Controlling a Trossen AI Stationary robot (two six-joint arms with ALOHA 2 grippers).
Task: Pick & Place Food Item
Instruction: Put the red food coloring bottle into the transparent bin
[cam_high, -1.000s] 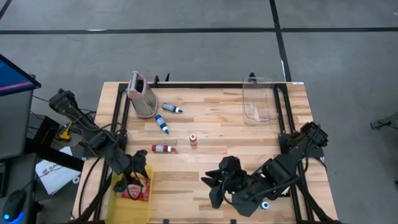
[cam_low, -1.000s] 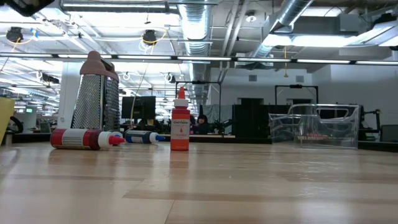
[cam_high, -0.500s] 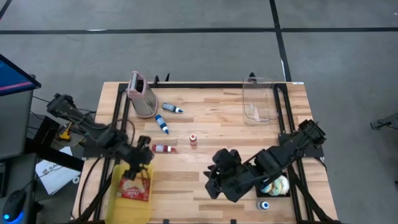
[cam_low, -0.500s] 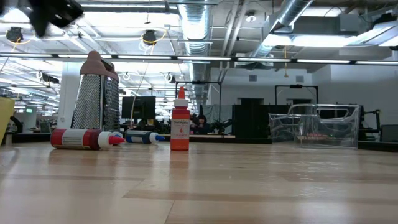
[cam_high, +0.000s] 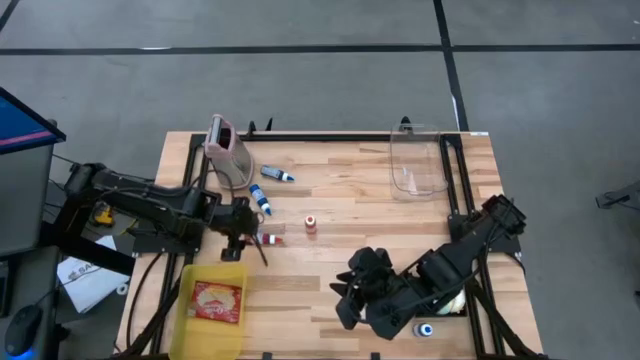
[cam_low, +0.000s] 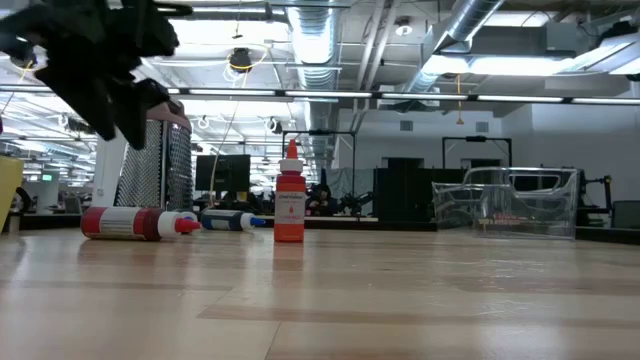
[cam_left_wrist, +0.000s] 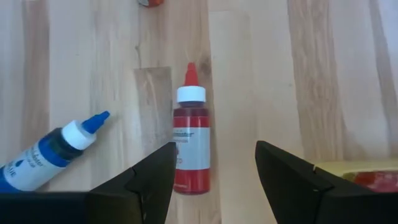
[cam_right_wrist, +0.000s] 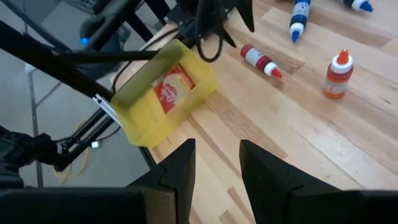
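Approach step: the left gripper (cam_left_wrist: 211, 171), fingers spread and empty, hovers over the lying red squeeze bottle (cam_left_wrist: 189, 143) near the table's left edge; the next move likely calls for descending and closing.

Your left gripper (cam_high: 250, 243) hangs mid-table, fingers spread and empty; your right gripper (cam_high: 343, 300) waits higher, fingers parted.

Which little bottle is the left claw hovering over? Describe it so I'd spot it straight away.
Start at the metal grater at the table's back left. Nearer the front lies a red bottle, flat on its side under the open left gripper. Its neighbours are blue, or orange and standing upright.
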